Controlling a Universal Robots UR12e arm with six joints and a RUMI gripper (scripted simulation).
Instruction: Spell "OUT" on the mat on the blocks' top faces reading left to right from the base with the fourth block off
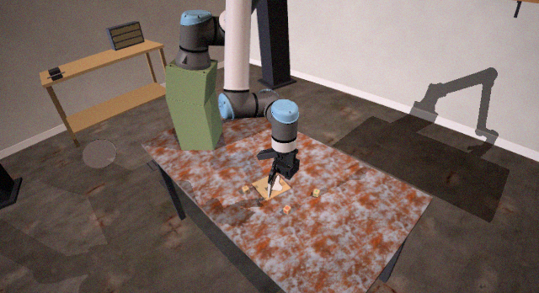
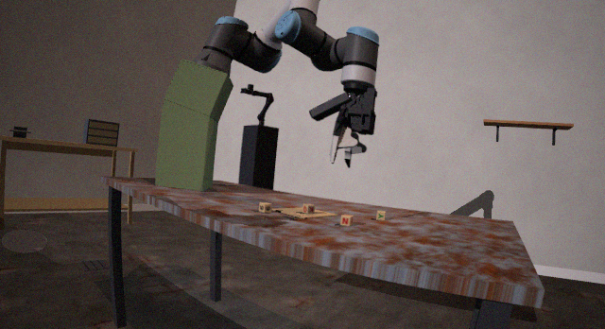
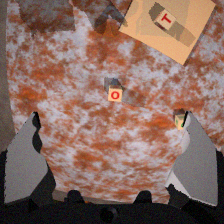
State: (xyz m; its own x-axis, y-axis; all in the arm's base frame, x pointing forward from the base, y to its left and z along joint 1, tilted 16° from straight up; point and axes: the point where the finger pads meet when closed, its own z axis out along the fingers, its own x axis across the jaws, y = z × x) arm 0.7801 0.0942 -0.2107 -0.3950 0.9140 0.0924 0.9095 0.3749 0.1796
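My gripper [image 1: 274, 193] [image 2: 340, 164] [image 3: 111, 112] is open and empty, high above the table. The T block [image 2: 308, 208] [image 3: 165, 19] stands on the tan mat [image 1: 282, 190] [image 2: 322, 215] [image 3: 185, 51]; its red T is tilted in the wrist view, and the finger hides most of it in the top view. The O block [image 1: 286, 209] [image 2: 346, 220] [image 3: 115, 94] is off the mat, red O up, between the fingers' lines in the wrist view but far below. The U block [image 1: 245, 189] [image 2: 265, 207] is off the mat, outside the wrist view.
The fourth block [image 1: 316, 193] [image 2: 380, 216] [image 3: 180, 121], with green markings, is off the mat; its top letter is unclear, and the right fingertip overlaps it in the wrist view. The green pedestal [image 1: 194, 108] [image 2: 189, 130] carries the arm at the table's far end.
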